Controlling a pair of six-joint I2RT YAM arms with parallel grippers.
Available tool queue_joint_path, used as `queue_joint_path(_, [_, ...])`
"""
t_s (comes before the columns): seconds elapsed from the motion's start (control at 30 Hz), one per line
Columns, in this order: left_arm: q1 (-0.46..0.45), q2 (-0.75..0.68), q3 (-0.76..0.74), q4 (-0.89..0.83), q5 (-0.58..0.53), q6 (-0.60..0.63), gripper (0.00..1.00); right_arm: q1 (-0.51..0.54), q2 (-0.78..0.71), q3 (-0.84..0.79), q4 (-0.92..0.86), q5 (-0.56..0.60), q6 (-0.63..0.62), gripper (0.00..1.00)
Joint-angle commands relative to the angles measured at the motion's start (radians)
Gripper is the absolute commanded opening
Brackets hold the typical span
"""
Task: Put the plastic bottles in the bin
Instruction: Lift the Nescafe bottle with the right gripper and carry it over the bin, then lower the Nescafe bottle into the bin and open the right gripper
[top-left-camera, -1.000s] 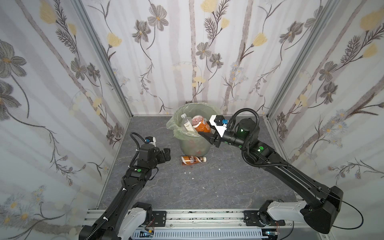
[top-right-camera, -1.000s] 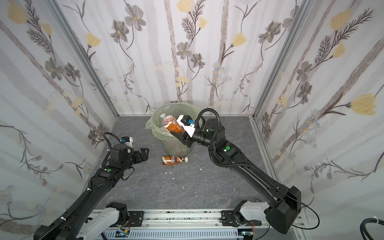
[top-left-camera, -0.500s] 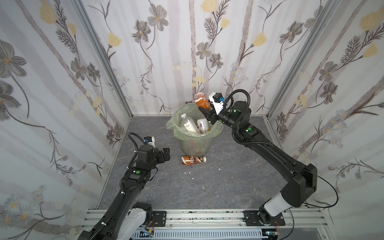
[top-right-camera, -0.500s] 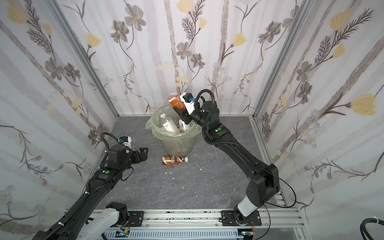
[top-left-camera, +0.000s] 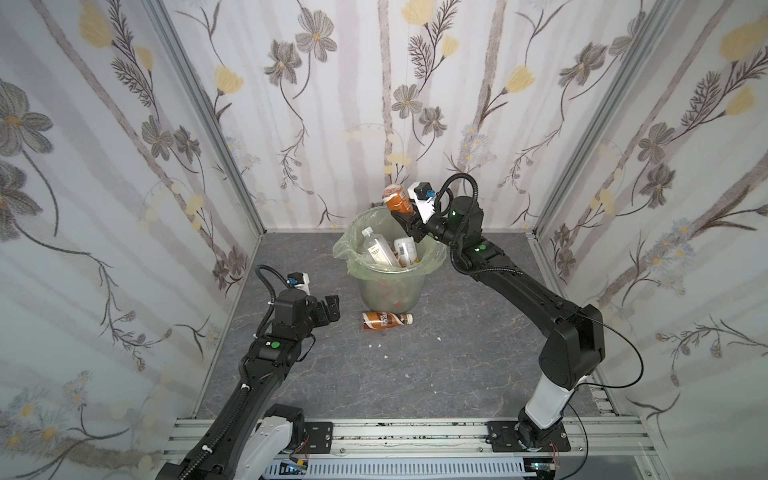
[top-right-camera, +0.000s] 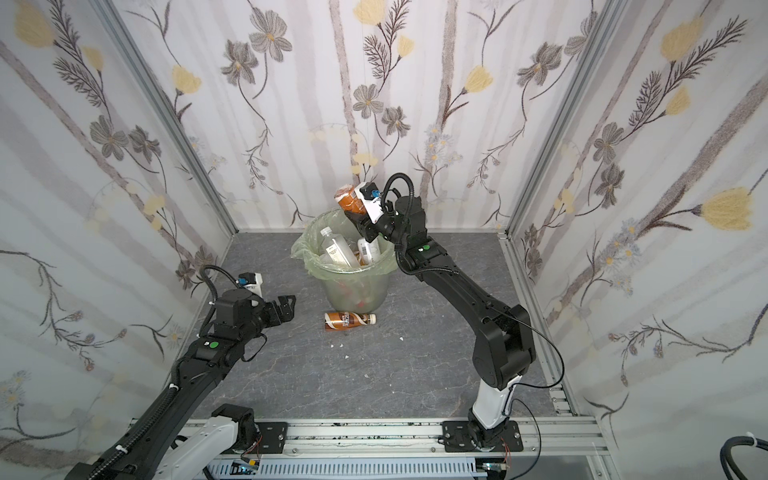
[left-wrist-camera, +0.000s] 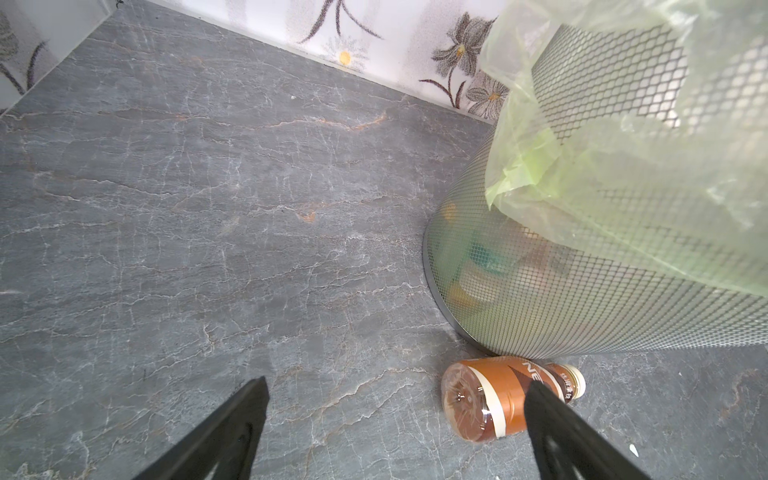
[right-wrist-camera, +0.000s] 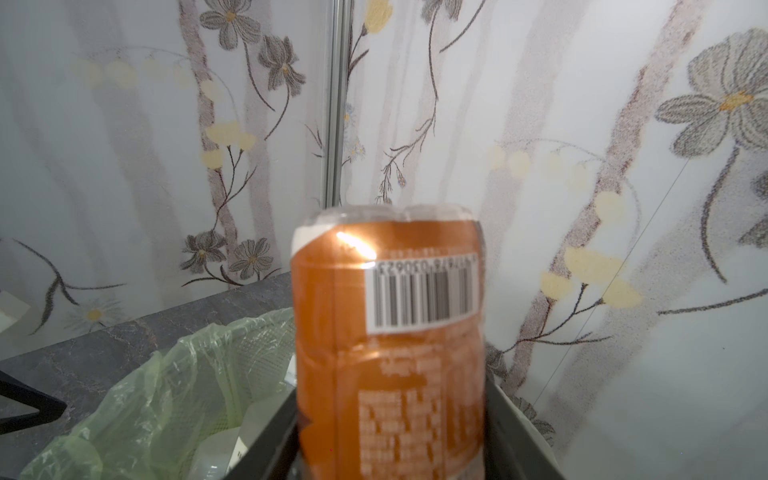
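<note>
since a second ago the orange bottle (top-left-camera: 397, 198) rose from low over the bin's mouth to just above its far rim, tilted. the bin (top-left-camera: 388, 291) already held several bottles. the step in hand looked like dropping this one in: next, bring it over the opening and let go. the right end effector (top-left-camera: 406, 217) pinched its lower part. the left end effector (top-left-camera: 329, 308) hung spread and empty near the brown bottle (top-left-camera: 386, 321) lying on the counter (top-left-camera: 457, 353) just beside the bin's base.

Orange bottle (right-wrist-camera: 386, 353): lower label blurred, lower end cut by bottom edge. Bin (left-wrist-camera: 582, 299): contents indistinct behind mesh.
</note>
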Motion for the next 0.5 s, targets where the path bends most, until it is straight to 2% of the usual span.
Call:
queue_joint_path(0.0, [0.001,0.002,-0.002,0.023,-0.011,0.002,0.98,-0.002,0.018,0.011,-0.043,0.063,-0.025,0.5])
queue_joint_path(0.17, [0.001,0.012,0.0,0.024,-0.009,0.002,0.98,0.0,0.016,-0.005,-0.078,0.084,-0.034,0.52])
queue_joint_path(0.33, [0.001,0.014,0.0,0.023,-0.008,0.002,0.98,-0.001,-0.004,-0.021,-0.092,0.098,-0.045,0.66])
queue_joint_path(0.47, [0.001,0.013,-0.001,0.023,-0.004,0.0,0.98,0.001,-0.029,-0.023,-0.11,0.101,-0.049,0.72])
